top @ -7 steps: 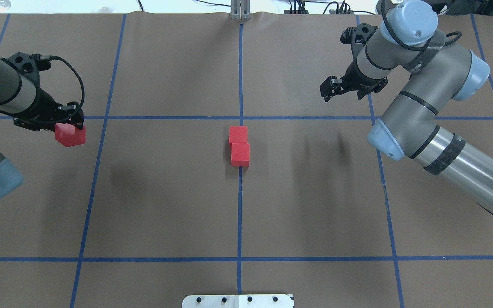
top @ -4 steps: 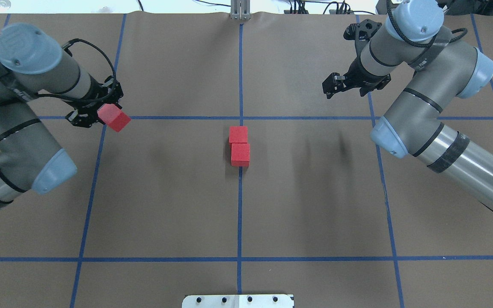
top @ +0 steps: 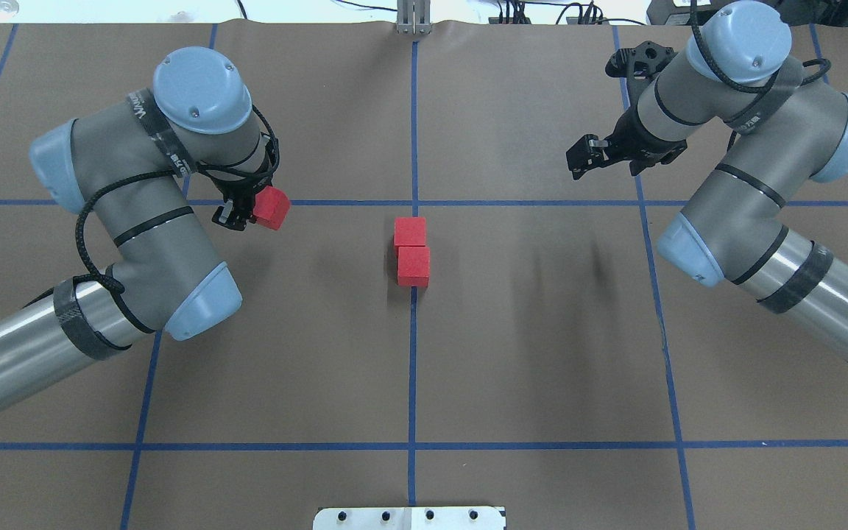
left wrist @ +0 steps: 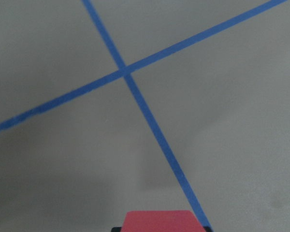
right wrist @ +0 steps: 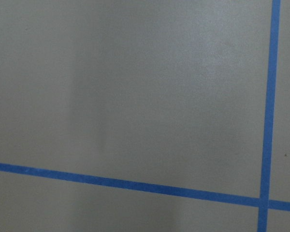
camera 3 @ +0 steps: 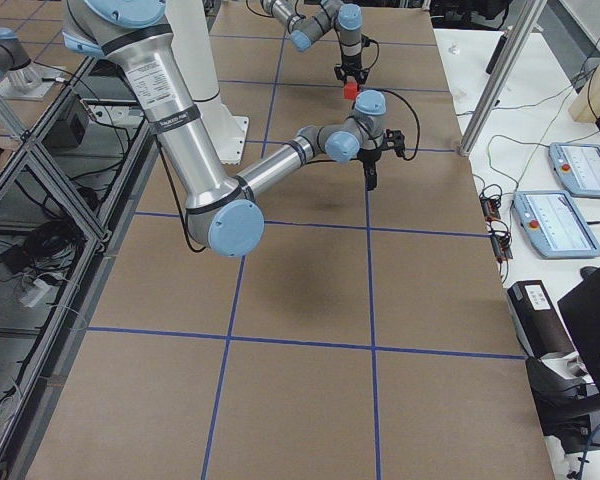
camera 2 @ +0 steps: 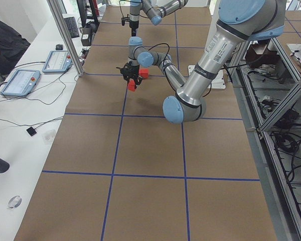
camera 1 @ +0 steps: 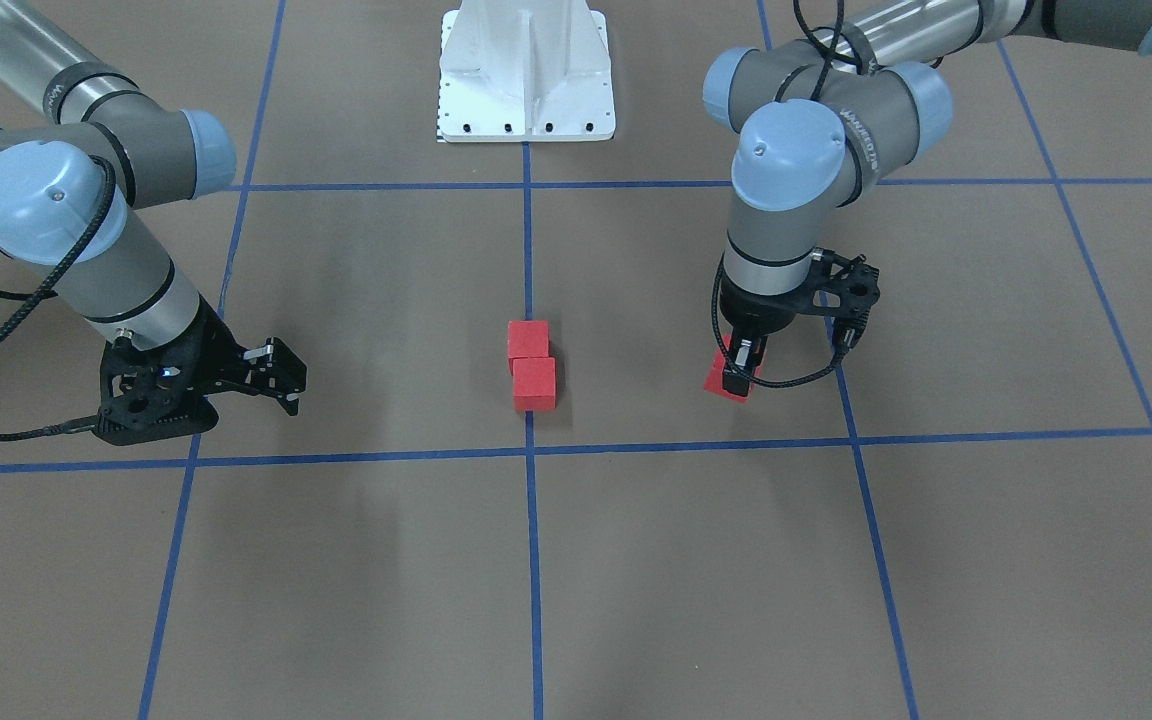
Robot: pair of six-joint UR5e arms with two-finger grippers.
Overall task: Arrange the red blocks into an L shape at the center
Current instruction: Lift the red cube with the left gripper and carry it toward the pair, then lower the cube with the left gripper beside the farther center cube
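Note:
Two red blocks [top: 409, 231] [top: 414, 265] lie touching, one behind the other, on the middle blue tape line just on the robot's side of the center crossing [top: 414, 202]; they also show in the front view [camera 1: 528, 339] [camera 1: 534, 383]. My left gripper [top: 258, 210] is shut on the third red block [top: 273, 208] and holds it above the brown floor, left of the pair. The held block shows in the front view [camera 1: 717, 383] and at the bottom of the left wrist view [left wrist: 159, 221]. My right gripper [top: 582, 163] is open and empty, far right of the pair.
The white robot base [camera 1: 526, 70] stands on the middle line at the robot's side. A side bench with tablets [camera 2: 20, 80] runs along the far table edge. Bare brown floor with blue lines lies between each gripper and the pair.
My left arm has swung right toward the center, carrying the red block. My right arm has drawn back slightly to the right. The two center blocks have not moved.

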